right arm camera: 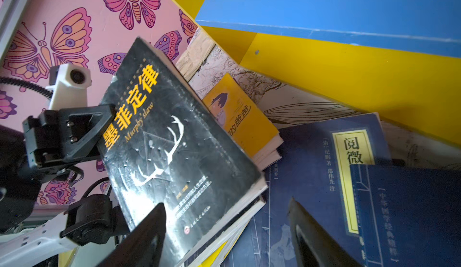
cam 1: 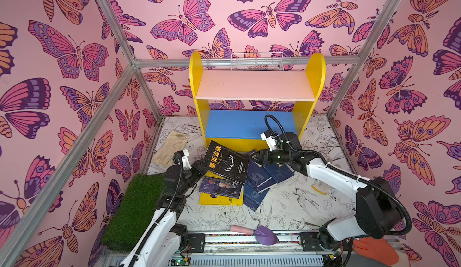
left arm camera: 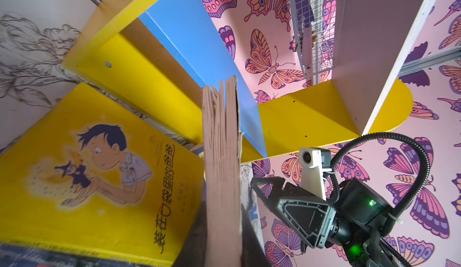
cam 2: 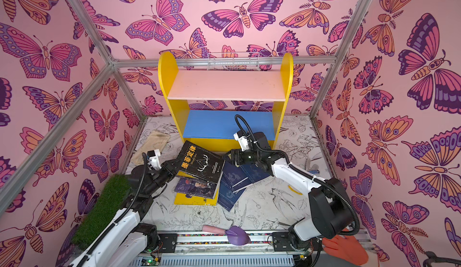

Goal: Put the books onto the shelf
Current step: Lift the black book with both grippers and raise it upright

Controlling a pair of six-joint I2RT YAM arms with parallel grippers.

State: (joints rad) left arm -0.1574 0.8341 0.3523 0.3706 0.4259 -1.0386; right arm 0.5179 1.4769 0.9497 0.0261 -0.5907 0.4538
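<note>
Up went the black book (cam 1: 227,163), tilted off the pile with its far corner raised toward the shelf (cam 1: 195,78). The left fingers (right arm camera: 87,128) were pressed together on one short edge of its cover, right beside the orange title. In the left wrist view, the book's page block stood straight out in front of the camera.

Across from it, the right fingers (right arm camera: 147,235) were spread wide with nothing between them. They hung over the navy books (cam 1: 262,176) at the black book's opposite edge. One finger sat right against that edge, though whether it touched could not be told.

The rest of the pile lay flat on the desk (cam 1: 287,203), just in front of the shelf. A dark portrait book (cam 1: 222,187) rested on a yellow book (cam 1: 219,199), and the navy ones fanned out beside them on the right-arm side. Another yellow book (right arm camera: 239,118), with a cartoon boy on it, lay under the raised black cover.

The shelf stood at the back of the desk, its pink board (cam 1: 254,85) above its blue board (cam 1: 239,124).
</note>
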